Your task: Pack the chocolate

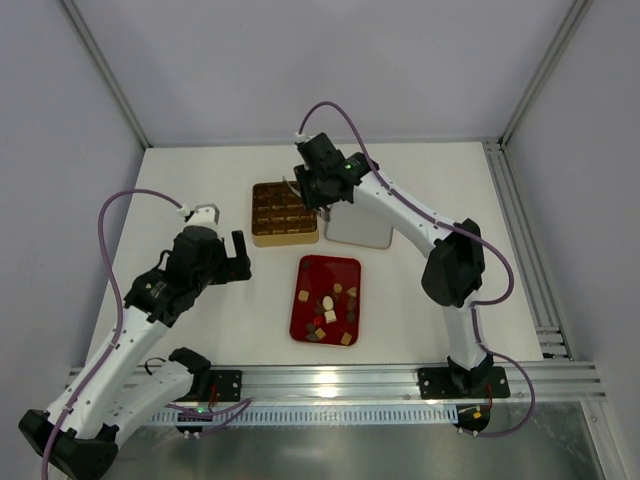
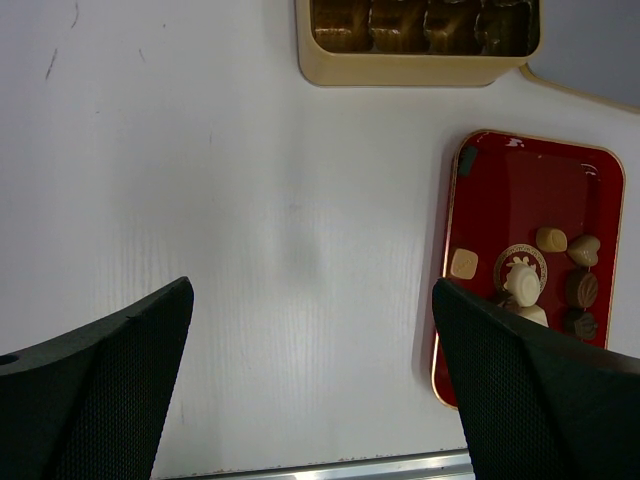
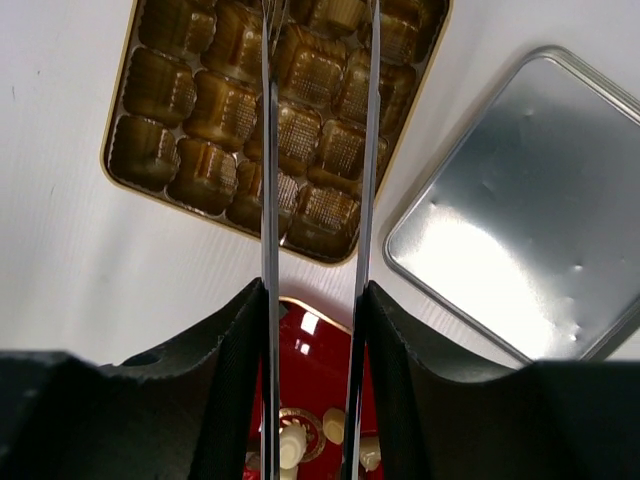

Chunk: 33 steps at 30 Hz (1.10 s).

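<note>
On the white table (image 1: pixel 200 190) inside grey walls (image 1: pixel 300 60), the left gripper (image 2: pixel 312 288) is wide open at 10 o'clock from the red tray (image 1: pixel 305 275), and the right gripper (image 3: pixel 314 290) squeezes thin tongs (image 3: pixel 268 150) at 12 o'clock.

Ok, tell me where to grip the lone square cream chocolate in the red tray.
Probably come straight down and pinch two opposite flat edges of the square cream chocolate: it lies flat on the red tray, clear of the other pieces.
</note>
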Each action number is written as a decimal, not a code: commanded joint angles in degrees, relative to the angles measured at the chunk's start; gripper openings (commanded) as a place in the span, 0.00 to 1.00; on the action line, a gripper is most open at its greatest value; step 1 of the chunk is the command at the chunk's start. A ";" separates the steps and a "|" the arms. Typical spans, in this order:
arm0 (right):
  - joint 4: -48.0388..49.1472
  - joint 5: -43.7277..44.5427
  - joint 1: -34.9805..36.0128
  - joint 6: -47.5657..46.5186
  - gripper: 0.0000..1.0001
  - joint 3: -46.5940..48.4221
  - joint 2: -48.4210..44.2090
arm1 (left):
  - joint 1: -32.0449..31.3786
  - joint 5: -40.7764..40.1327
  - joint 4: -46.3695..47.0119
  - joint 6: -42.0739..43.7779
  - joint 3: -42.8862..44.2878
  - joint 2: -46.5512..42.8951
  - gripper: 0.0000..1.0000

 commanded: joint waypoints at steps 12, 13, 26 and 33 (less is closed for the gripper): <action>-0.60 2.00 5.72 4.29 0.45 -37.43 -40.85 | 0.28 0.09 1.38 0.59 -0.36 -1.13 1.00; -1.31 2.27 7.99 4.99 0.44 -40.58 -42.34 | 0.28 0.09 1.38 0.59 -0.36 -1.13 1.00; -7.82 3.85 23.48 15.37 0.44 -50.89 -47.98 | 0.28 0.35 1.38 0.59 -0.36 -0.60 1.00; -7.20 3.15 25.67 16.16 0.42 -50.20 -46.84 | 0.37 0.35 1.38 0.59 -0.45 -0.60 1.00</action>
